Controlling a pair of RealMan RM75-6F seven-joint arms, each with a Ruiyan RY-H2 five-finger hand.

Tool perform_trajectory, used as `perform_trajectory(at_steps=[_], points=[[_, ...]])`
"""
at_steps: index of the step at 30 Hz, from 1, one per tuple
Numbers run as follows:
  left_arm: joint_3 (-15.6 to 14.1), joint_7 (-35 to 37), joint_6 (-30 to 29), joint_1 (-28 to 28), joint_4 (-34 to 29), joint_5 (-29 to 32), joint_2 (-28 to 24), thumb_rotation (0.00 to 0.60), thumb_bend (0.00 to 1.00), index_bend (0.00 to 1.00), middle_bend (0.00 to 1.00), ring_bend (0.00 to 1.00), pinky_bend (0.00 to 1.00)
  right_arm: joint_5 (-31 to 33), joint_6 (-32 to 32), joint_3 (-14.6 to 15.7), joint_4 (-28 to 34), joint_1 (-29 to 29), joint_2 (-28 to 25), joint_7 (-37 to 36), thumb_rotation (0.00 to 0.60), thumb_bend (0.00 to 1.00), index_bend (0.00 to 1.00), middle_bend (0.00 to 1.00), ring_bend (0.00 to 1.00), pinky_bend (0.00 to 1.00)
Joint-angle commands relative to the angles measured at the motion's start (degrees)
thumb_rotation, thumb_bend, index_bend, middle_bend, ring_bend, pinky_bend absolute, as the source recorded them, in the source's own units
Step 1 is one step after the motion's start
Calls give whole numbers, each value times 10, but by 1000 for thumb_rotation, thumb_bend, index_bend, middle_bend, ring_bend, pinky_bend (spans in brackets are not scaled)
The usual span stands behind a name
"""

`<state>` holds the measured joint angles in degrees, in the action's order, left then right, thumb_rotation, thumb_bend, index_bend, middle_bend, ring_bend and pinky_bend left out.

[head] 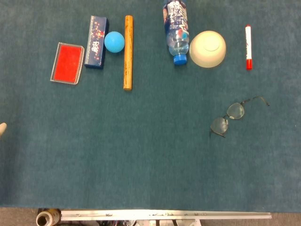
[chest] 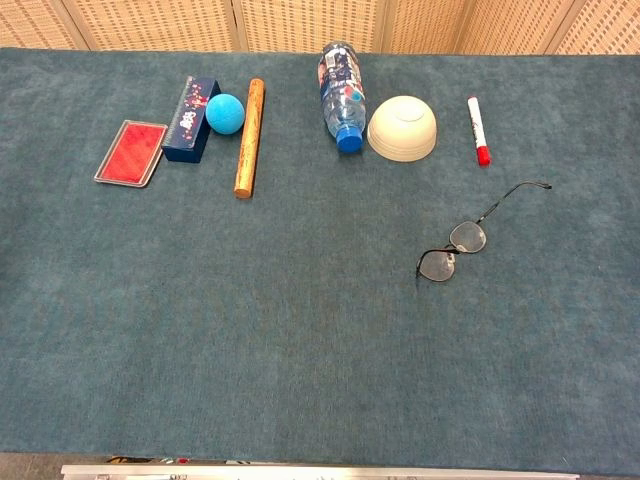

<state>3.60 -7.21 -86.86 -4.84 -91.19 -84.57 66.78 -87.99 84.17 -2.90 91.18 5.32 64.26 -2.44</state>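
In the head view, nearest the camera, a metal rail [head: 164, 215] runs along the near edge of the worktop [head: 141, 155], with a roll of tape [head: 48, 218] at its left end. On the blue cloth beyond, a pair of glasses [head: 233, 115] lies open, right of centre and well apart from the far row. That row runs from left to right: a red case [head: 67, 63], a dark blue box [head: 97, 41], a blue ball [head: 114, 41] touching the box, a wooden stick [head: 128, 52] just beside the ball, a water bottle [head: 177, 32] lying with its blue cap toward the camera, an upturned cream bowl [head: 208, 48] just beside the cap, and a red-capped marker [head: 248, 47] off to the right. At the left edge a small pale tip [head: 3, 127] pokes into the frame; whether it belongs to the left hand, and how its fingers stand, cannot be told. The chest view shows the same layout: the glasses [chest: 455, 250] closest, then the case [chest: 131, 152], box [chest: 191, 118], ball [chest: 225, 113], stick [chest: 249, 137], bottle [chest: 341, 90], bowl [chest: 402, 128] and marker [chest: 477, 128] along the far side. No hand appears in this view, and the right hand shows in neither.
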Motion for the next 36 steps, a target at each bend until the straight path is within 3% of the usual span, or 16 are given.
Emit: perform_trajectory(at_steps=[1,20,31,36], points=[[0,-1,0,0,0,1,1,600,114,429,401,363,547,1,-1,0,-1,0,0,0,600,35,443,355,198,450],[0,8,2,-3,0,-4,1,600,114,428,403,363,547,-6,9,-1,-16,0,17,3,600,39,443,355,198,451],[1,12,7,-4,2,2,0,600,114,428,405,363,547,-32,18,-21,-48,28,53,-10,600,263,443,355,198,450],[2,14,5,-3,2,3,-1,600,114,429,406,363,547,-37,17,-33,-67,45,73,-5,600,300,443,355,198,451]])
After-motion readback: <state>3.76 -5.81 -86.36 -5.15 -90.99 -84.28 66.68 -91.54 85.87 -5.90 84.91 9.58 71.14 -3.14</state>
